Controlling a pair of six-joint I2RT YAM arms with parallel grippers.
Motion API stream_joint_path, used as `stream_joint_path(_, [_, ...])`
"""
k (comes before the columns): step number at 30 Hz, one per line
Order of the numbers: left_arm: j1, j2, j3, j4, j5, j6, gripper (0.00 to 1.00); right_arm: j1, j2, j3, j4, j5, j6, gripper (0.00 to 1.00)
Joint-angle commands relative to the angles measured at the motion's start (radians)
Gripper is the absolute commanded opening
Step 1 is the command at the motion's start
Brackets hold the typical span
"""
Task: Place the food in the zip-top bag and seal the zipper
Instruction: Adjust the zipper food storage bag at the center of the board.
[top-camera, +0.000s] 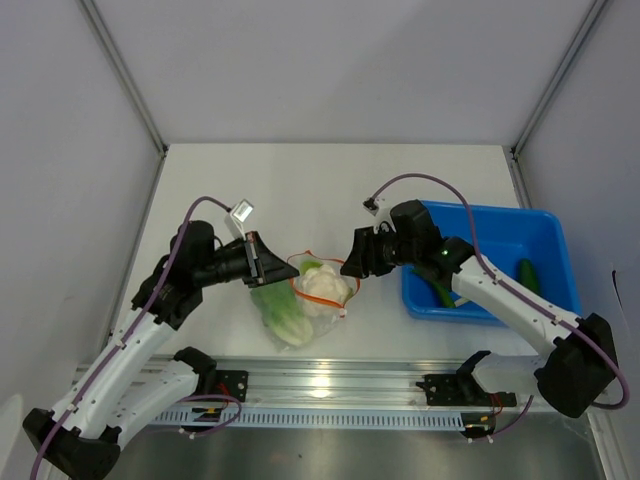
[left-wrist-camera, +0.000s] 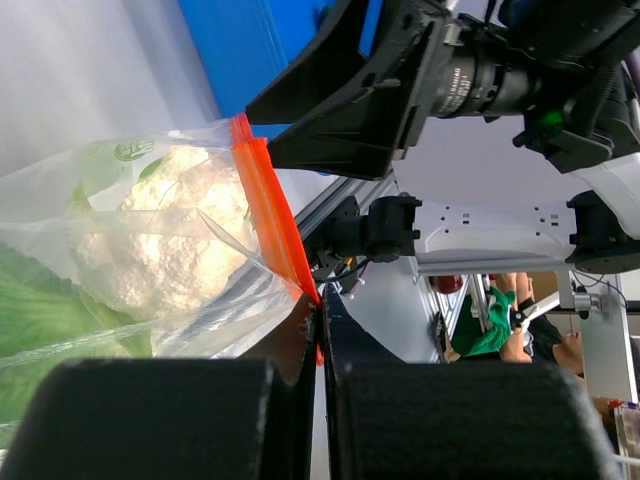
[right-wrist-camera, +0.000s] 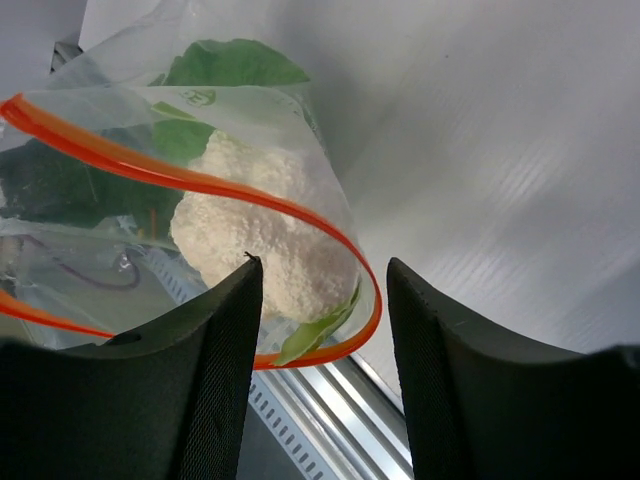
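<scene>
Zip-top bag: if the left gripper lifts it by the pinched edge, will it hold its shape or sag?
Likely floppy: the thin clear film of the zip-top bag crinkles and its zipper bows in a loose loop. Probably bottom-heavy, since the cauliflower and leaves fill it.

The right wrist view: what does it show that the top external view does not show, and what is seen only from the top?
The right wrist view looks into the open mouth of the zip-top bag, ringed by the zipper, and only it shows the gap between the fingers of the right hand. Only the top external view shows the blue bin with dark green pieces in it, and the left hand at the bag's left edge. Both show the bag with a white piece and green leaves inside.
</scene>
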Motion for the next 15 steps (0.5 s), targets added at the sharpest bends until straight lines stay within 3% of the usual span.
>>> stream_joint_path(1, [0.005,-0.024,0.024,0.044,0.040,-0.019,0.01,-0.004,0.024,-0.014,0.084,-0.025,-0.025,0.55])
stream_joint_path(8, [0.005,-0.031,0.030,0.032,0.040,-0.019,0.01,-0.006,0.050,-0.023,0.080,-0.011,-0.043,0.49])
stream_joint_path(11, [0.005,-0.031,0.030,0.033,0.044,-0.021,0.01,-0.006,0.058,-0.049,0.101,-0.025,-0.040,0.38])
stream_joint_path(14, [0.005,-0.036,0.031,0.032,0.046,-0.021,0.01,-0.006,0.061,-0.091,0.136,-0.037,-0.028,0.36])
stream_joint_path(15, [0.005,-0.038,0.030,0.030,0.048,-0.022,0.01,-0.006,0.061,-0.100,0.147,-0.039,-0.025,0.31])
